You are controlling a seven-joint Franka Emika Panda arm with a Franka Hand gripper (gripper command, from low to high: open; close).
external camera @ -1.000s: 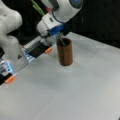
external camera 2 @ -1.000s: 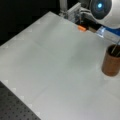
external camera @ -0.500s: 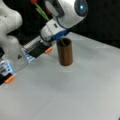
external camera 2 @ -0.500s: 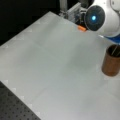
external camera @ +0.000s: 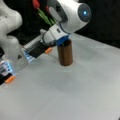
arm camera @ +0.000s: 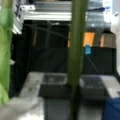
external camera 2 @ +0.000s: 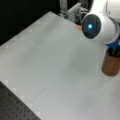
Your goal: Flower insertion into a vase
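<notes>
The arm leans over the vase (external camera: 65, 53), which stands on the white table (external camera: 75, 95) just at 5 o'clock from the gripper (external camera: 62, 40) — likely so the flower (external camera: 43, 15), its red bloom and green stem rising toward 11 o'clock, lines up with the mouth. In a front view the vase (external camera 2: 110, 65) sits at 3 o'clock, half cut off. The fingers are hidden behind the wrist, but the wrist view shows that the claw grips the stem (arm camera: 76, 55).

Pale grey tabletop (external camera: 82, 95) against black surroundings, perforated dark board (external camera 2: 15, 110) at its edge.
</notes>
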